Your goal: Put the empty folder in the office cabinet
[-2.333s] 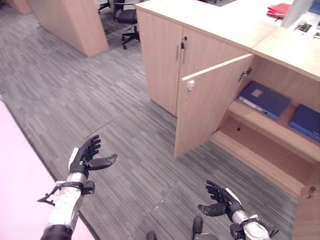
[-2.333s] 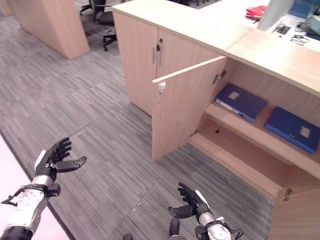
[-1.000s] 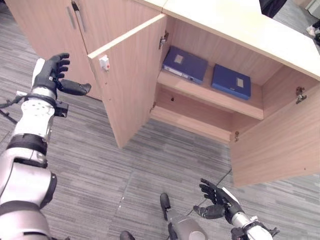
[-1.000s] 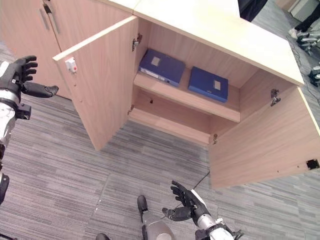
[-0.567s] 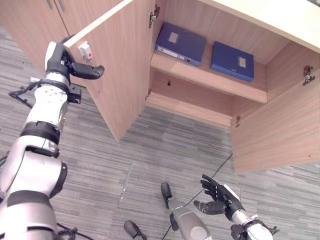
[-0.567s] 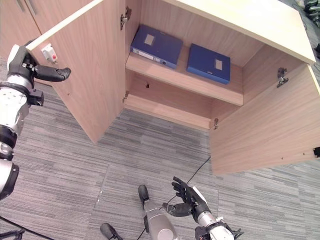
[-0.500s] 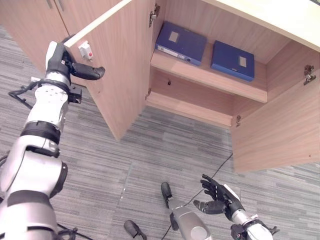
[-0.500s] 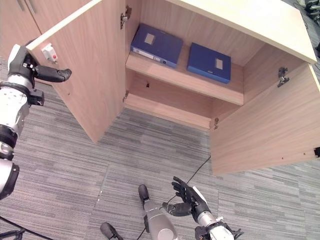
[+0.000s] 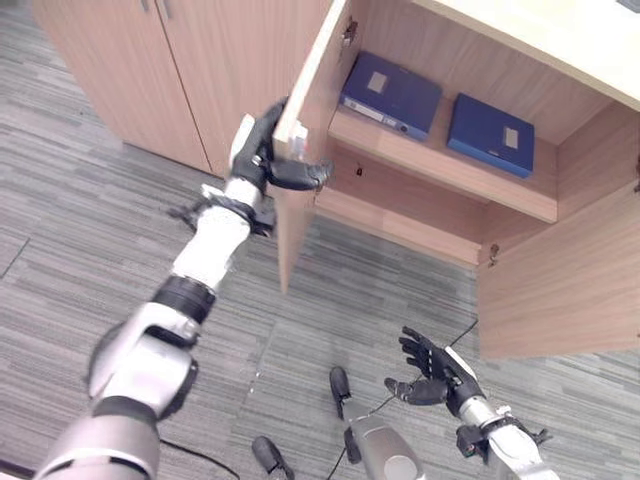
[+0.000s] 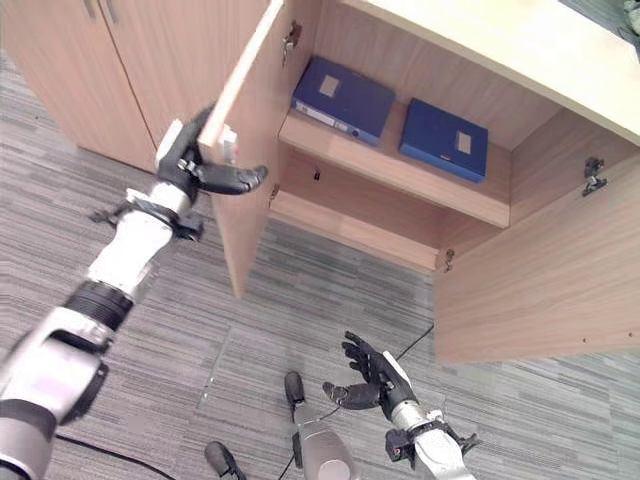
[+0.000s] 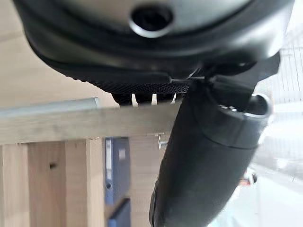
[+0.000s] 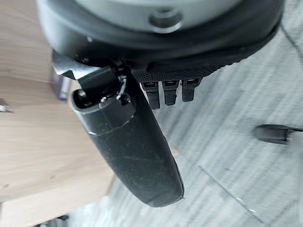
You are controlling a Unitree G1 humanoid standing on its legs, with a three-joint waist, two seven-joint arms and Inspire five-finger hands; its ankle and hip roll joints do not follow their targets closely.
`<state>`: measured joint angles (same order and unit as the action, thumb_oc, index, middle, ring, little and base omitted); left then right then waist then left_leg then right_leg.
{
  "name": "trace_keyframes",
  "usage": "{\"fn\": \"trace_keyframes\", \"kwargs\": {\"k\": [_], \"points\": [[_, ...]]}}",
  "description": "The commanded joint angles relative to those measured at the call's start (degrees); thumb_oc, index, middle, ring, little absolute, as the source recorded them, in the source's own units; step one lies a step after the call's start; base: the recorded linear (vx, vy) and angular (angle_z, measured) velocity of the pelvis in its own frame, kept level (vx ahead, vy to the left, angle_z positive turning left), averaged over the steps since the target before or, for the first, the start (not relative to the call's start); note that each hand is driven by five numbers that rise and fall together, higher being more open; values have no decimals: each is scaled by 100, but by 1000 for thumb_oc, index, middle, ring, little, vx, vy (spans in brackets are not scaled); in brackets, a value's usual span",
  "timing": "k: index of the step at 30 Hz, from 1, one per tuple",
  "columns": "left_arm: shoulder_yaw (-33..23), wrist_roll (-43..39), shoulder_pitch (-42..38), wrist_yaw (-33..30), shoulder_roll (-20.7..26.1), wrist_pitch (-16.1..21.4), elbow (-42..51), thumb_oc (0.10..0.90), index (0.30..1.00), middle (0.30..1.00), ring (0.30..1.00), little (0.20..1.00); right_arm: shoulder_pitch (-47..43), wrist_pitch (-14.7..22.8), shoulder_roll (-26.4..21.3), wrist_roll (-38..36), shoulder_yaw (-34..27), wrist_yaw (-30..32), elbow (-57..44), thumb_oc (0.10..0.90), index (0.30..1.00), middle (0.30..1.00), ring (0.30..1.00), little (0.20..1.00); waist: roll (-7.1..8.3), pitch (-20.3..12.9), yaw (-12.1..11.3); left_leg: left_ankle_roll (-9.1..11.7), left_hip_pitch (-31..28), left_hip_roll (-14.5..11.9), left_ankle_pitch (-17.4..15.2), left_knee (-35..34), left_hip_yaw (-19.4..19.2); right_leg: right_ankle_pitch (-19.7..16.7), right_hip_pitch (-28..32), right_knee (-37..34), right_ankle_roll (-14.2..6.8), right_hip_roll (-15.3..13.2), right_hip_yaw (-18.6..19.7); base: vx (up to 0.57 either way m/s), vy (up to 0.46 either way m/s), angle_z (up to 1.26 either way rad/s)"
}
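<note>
Door (image 9: 300,130) swung, left hand (image 9: 262,150) pushing.

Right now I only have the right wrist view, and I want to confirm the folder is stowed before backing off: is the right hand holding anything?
Observer: No. The right hand is open, low over the floor, holding nothing.
Operator: And the left?
Observer: The left hand pushes the edge of the open left door, thumb on its inner face.
Operator: Any folders inside?
Observer: Yes. The left blue folder and the right blue folder lie flat on the upper shelf.
</note>
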<state>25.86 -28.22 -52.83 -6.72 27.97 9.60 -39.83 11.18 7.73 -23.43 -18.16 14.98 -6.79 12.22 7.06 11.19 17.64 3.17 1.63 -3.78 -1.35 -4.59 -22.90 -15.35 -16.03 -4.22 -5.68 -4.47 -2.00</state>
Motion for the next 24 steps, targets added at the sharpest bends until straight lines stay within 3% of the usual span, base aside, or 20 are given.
{"fn": "trace_keyframes", "kwargs": {"k": [1,7,8,9,10,12,13,14,15,16,17,19,24], "points": [[71,315,-335,452,-742,684,623,800,900,900,900,900,-23,340,-341,3,-376,123,-263,800,900,900,900,900,-444,84,296,-104,-627,-75,-442,72,836,1924,530,1321,-387,145,-55,-52,9,-4],[-232,-19,501,197,-1801,705,395,800,900,900,900,900,403,159,-360,226,-521,114,-455,800,900,900,900,900,-639,-103,737,-253,-1193,100,-775,335,402,1962,732,1693,-410,92,290,-25,56,-25],[-294,-83,687,168,-1975,714,362,800,900,900,900,900,450,101,-437,360,-540,90,-465,800,900,900,900,900,-713,-102,899,-320,-1334,187,-844,352,110,1822,676,1697,-461,74,514,-285,56,-71],[-331,-177,808,171,-2010,723,420,800,900,900,900,900,347,85,-511,470,-578,134,-433,800,900,900,900,900,-730,-5,943,-381,-1329,247,-893,373,-297,1349,467,1589,-666,-153,486,-331,-31,-88],[-332,-190,789,190,-1932,726,424,800,900,900,900,900,295,86,-526,481,-569,127,-412,800,900,900,900,900,-732,-27,959,-363,-1296,230,-869,299,-523,1091,369,1382,-802,-314,443,-262,-125,-168],[-270,-149,757,223,-1692,673,439,800,900,900,900,900,308,90,-445,461,-574,107,-430,800,900,900,900,900,-796,4,964,-329,-1320,84,-842,185,-661,975,141,1318,-872,-625,162,-146,-228,-286],[-354,-29,697,249,-1320,632,390,800,900,900,900,900,410,101,-421,475,-593,40,-407,800,900,900,900,900,-832,-26,930,-305,-1348,-32,-735,79,-997,1179,231,1415,-809,-903,-300,-167,-241,-206],[-354,-30,699,252,-1310,629,392,800,900,900,900,900,408,102,-415,476,-587,39,-407,800,900,900,900,900,-820,-17,924,-299,-1370,-30,-731,67,-1008,1198,232,1434,-807,-899,-289,-162,-352,-200],[-490,-1,590,272,-949,567,274,800,900,900,900,900,506,98,-439,454,-665,-63,-411,800,900,900,900,900,-834,-86,853,-250,-1353,-98,-603,85,-1309,1219,374,1746,-750,-1177,-804,-78,-322,-210],[-531,61,523,277,-739,518,160,800,900,900,900,900,534,85,-503,492,-698,-109,-426,800,900,900,900,900,-838,-182,731,-198,-1340,-79,-549,82,-1460,1245,615,1595,-738,-1315,-1155,-41,-530,-231],[-444,324,374,398,-580,472,162,800,900,900,900,900,642,75,-512,490,-813,-124,-400,800,900,900,900,900,-783,-347,672,-109,-1319,-86,-481,142,-1557,1236,940,1154,-798,-1343,-1316,24,-337,-149],[-408,398,374,440,-519,493,286,800,900,900,900,900,686,56,-508,486,-894,-127,-379,800,900,900,900,900,-781,-394,615,-43,-1309,-137,-437,209,-1579,1162,952,998,-809,-1294,-1295,112,-288,-102],[-387,560,583,676,-325,621,824,800,900,900,900,900,336,183,-633,271,-975,-139,-310,800,900,900,900,900,-929,-424,513,217,-1327,-478,-229,349,-1586,1296,1149,674,-712,-962,-1429,112,-342,1]]}}
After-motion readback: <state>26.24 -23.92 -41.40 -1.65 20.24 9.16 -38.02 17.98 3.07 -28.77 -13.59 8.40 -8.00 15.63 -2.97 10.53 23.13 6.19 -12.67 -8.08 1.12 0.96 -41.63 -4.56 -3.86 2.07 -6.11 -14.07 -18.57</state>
